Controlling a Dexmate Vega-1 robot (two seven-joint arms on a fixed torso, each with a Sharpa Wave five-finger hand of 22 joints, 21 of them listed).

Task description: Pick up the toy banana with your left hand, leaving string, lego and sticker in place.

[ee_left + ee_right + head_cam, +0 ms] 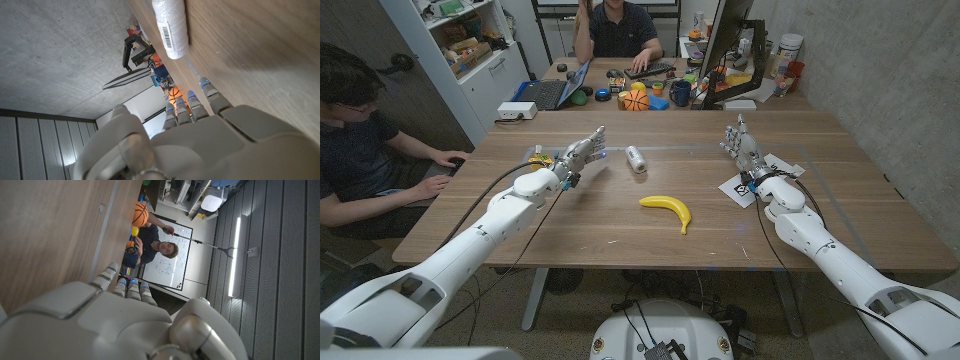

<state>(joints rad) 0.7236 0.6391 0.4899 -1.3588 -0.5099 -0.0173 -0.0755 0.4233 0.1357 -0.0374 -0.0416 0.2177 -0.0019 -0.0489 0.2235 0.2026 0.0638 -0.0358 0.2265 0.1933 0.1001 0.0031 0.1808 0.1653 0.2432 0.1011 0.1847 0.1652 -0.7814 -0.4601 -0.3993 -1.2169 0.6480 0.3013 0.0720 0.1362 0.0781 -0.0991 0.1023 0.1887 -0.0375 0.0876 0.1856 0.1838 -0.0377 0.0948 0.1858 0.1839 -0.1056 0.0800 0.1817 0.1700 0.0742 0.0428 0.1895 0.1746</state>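
Banana (667, 209) lies untouched on the wooden table (590, 225), a little toward you from the middle, well apart from both hands.

Going left to right: a seated person (360, 140) works at the table's left edge. Your left hand (582, 153) hovers over the left half, fingers spread and holding nothing, with small yellow pieces (541, 159) (likely the lego, too small to be sure) just beside it. The white roll of string (636, 160) lies near its fingertips; the left wrist view shows the roll's barcode label (170, 36). Then comes the banana, then your right hand (744, 147) (760, 178), fingers apart and holding nothing, by a white sticker sheet.

Behind the table, another person (617, 30) sits at a cluttered desk with a laptop (554, 91), a small basketball (635, 100) and a monitor (722, 40). A grey concrete wall stands on the right.
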